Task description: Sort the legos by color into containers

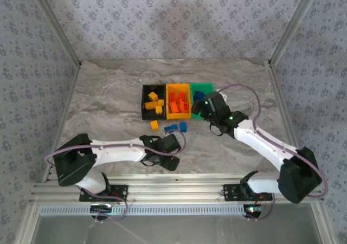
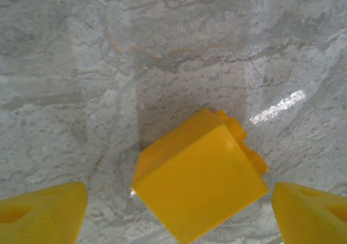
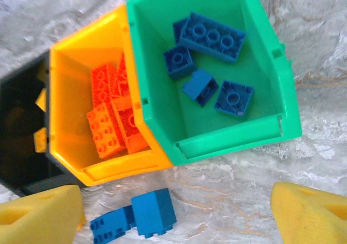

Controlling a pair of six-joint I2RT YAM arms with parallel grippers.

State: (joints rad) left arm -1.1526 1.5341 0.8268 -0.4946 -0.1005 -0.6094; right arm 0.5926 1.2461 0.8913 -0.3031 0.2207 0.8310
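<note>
The containers stand joined in a row: black (image 1: pixel 152 100), yellow-orange (image 1: pixel 178 101), green (image 1: pixel 203 91). Over the table in front of the green bin (image 3: pixel 238 135), my right gripper (image 1: pixel 209 114) (image 3: pixel 179 200) is open with nothing between its fingers. That bin holds several blue legos (image 3: pixel 209 35). Red-orange legos (image 3: pixel 111 119) fill the yellow-orange bin (image 3: pixel 70 92). Two blue legos (image 3: pixel 153 212) lie on the table near the right gripper's left finger (image 3: pixel 40 214). My left gripper (image 1: pixel 161 149) (image 2: pixel 179 211) is open around a yellow lego (image 2: pixel 200 179) lying on the table, with a gap on each side.
The black bin holds several yellow legos (image 1: pixel 155 103). Another yellow lego (image 1: pixel 154 125) and blue ones (image 1: pixel 177 127) lie on the marble table (image 1: pixel 108 103) in front of the bins. A metal frame borders the table at the left, right and front.
</note>
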